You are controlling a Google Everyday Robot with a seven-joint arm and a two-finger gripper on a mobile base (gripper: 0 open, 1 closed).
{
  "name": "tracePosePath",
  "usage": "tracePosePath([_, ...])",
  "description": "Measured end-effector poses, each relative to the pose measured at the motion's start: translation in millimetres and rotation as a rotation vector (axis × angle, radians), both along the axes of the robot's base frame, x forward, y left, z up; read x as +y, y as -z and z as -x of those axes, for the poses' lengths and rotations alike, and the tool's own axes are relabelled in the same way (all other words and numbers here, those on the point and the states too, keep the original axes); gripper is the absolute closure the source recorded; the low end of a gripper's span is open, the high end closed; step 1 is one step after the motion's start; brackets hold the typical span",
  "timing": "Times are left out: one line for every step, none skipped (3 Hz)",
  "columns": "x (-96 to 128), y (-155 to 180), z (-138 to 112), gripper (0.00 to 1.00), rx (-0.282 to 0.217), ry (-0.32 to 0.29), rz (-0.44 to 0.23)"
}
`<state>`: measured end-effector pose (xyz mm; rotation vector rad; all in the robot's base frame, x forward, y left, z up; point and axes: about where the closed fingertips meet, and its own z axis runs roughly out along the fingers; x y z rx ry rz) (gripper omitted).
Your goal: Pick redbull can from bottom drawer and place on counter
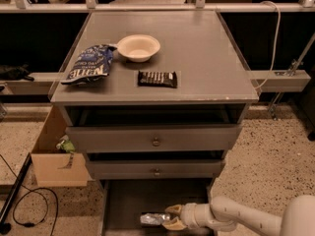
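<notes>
The redbull can [153, 219] is held in my gripper, lifted off the floor of the open bottom drawer [125, 200], near the lower edge of the camera view. My gripper [171, 217] reaches in from the right. Its two tan fingertips [173, 210] sit above and below the can's right end. They press on it. The counter [206, 53] is the flat grey top of the cabinet, high above the drawer.
On the counter lie a blue chip bag [88, 65], a white bowl [138, 47] and a dark candy bar [157, 78]. Two upper drawers with round knobs [156, 142] are above the bottom drawer. A cardboard box [54, 156] stands left of the cabinet, with a black cable [29, 205] on the floor.
</notes>
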<state>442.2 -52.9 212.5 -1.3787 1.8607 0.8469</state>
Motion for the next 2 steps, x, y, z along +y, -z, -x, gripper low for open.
tracePosePath([-20.2, -59.0, 8.7, 1.0, -0.081, -0.028, 0.0])
tracePosePath([-20.1, -59.2, 8.7, 1.0, -0.081, -0.028, 0.0])
